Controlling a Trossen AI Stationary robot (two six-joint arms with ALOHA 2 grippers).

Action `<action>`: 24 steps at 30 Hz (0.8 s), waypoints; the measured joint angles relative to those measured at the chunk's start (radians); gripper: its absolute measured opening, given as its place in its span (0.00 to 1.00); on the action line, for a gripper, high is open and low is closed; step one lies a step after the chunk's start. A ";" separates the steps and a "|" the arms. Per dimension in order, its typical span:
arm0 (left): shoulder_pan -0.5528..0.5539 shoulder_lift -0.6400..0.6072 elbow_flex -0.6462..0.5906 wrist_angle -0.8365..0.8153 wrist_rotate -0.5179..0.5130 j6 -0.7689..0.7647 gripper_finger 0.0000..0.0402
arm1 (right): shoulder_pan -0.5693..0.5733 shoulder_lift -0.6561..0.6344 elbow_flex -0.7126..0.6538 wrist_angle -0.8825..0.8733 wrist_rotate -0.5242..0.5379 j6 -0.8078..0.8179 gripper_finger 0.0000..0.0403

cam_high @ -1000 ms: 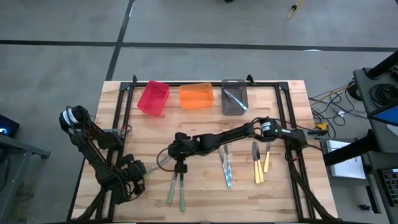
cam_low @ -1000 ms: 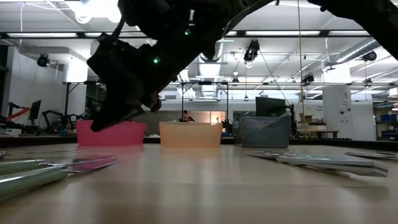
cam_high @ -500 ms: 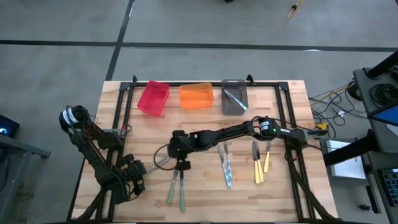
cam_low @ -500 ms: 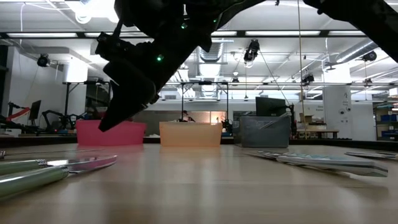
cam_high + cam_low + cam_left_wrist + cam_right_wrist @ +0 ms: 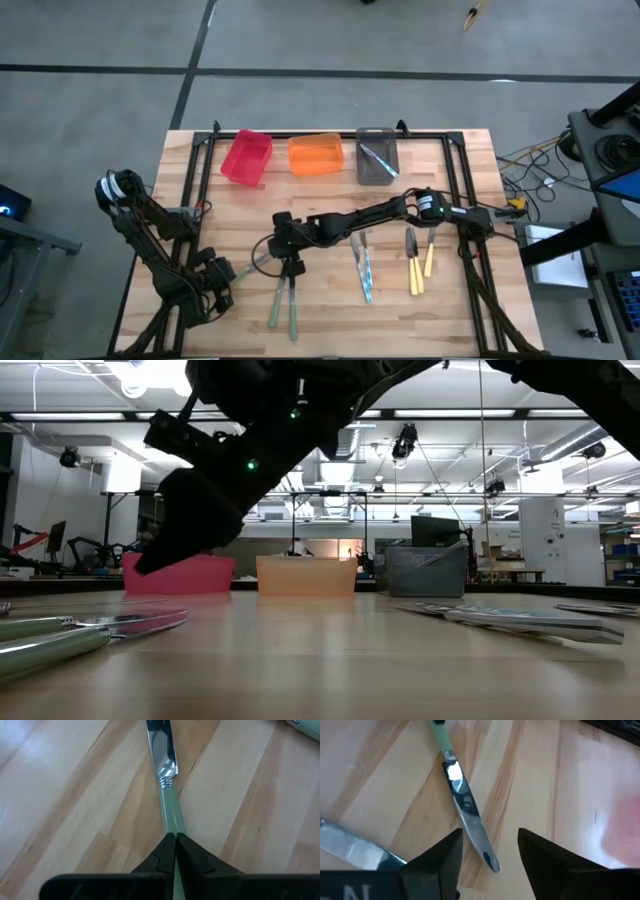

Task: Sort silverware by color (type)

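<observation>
Right tool [image 5: 487,855] hangs spread wide over the blade of a green-handled knife [image 5: 462,805] lying flat on the wooden surface [image 5: 320,200], so it should drop straight, straddle the blade and pinch squarely, while the left tool [image 5: 175,852] sits clenched shut at the near-left corner.

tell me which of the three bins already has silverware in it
The grey bin, the rightmost of the three at the table's far edge: a light blue utensil lies inside. The red bin and orange bin show nothing in them.

Green-handled knife [image 5: 462,805] flat on table
</observation>
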 joint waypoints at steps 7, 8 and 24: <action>0.000 0.000 0.000 -0.001 -0.001 0.000 0.00 | 0.000 0.000 -0.076 0.108 0.000 -0.006 0.45; 0.000 0.000 0.000 -0.001 -0.001 0.000 0.00 | 0.000 0.000 -0.086 0.125 0.000 -0.011 0.45; 0.000 0.001 -0.002 0.002 -0.026 0.000 0.00 | -0.022 0.010 -0.149 0.209 -0.003 -0.018 0.45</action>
